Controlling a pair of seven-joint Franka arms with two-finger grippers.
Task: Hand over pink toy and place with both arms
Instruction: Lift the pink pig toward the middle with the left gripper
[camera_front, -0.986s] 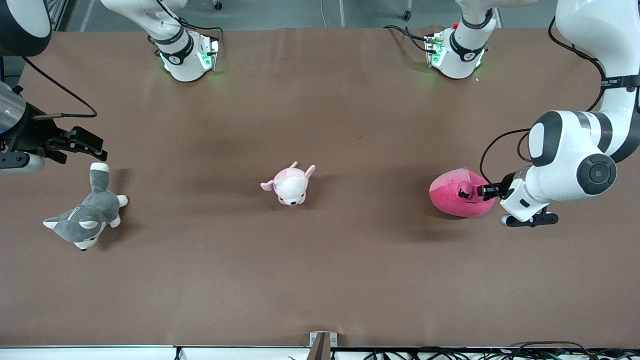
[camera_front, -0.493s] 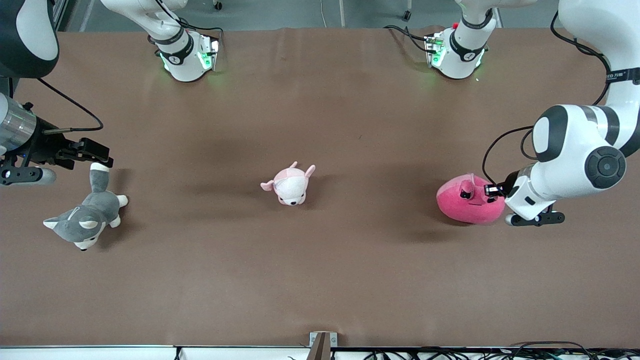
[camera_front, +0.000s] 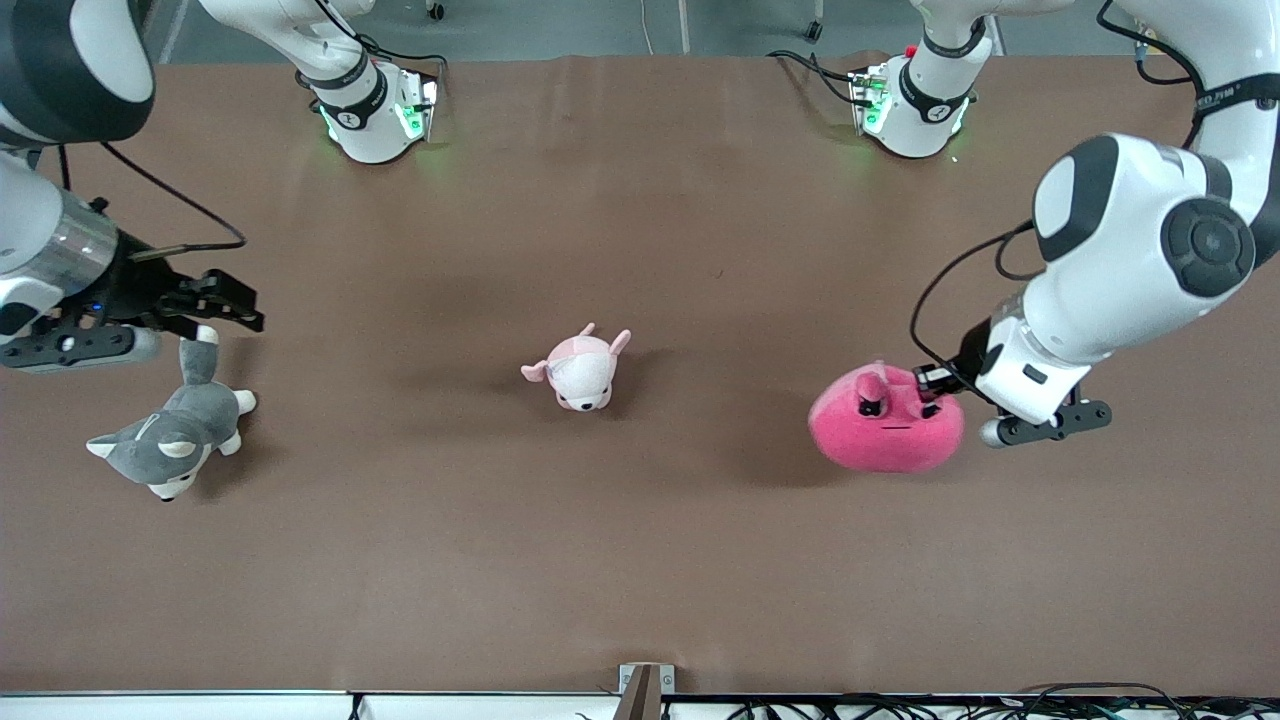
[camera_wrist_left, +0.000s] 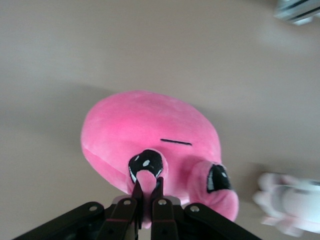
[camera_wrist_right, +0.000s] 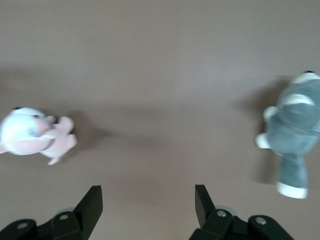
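The pink toy (camera_front: 885, 432) is a hot-pink round plush with two eye bumps. It hangs in the air over the table toward the left arm's end, casting a shadow below. My left gripper (camera_front: 935, 383) is shut on one of its eye bumps; in the left wrist view the fingers (camera_wrist_left: 136, 190) pinch that bump and the pink toy (camera_wrist_left: 150, 132) hangs under them. My right gripper (camera_front: 235, 305) is open and empty, up over the table by the grey plush's tail at the right arm's end. In the right wrist view its gripper (camera_wrist_right: 148, 200) shows bare table between the fingers.
A small pale pink-and-white piglet plush (camera_front: 580, 367) stands mid-table, also in the right wrist view (camera_wrist_right: 35, 135) and the left wrist view (camera_wrist_left: 292, 202). A grey-and-white husky plush (camera_front: 172, 435) lies at the right arm's end, also in the right wrist view (camera_wrist_right: 292, 135).
My left gripper has lifted the pink toy off the table and carried it toward the middle. My right gripper has moved a little toward the middle, over the husky's tail.
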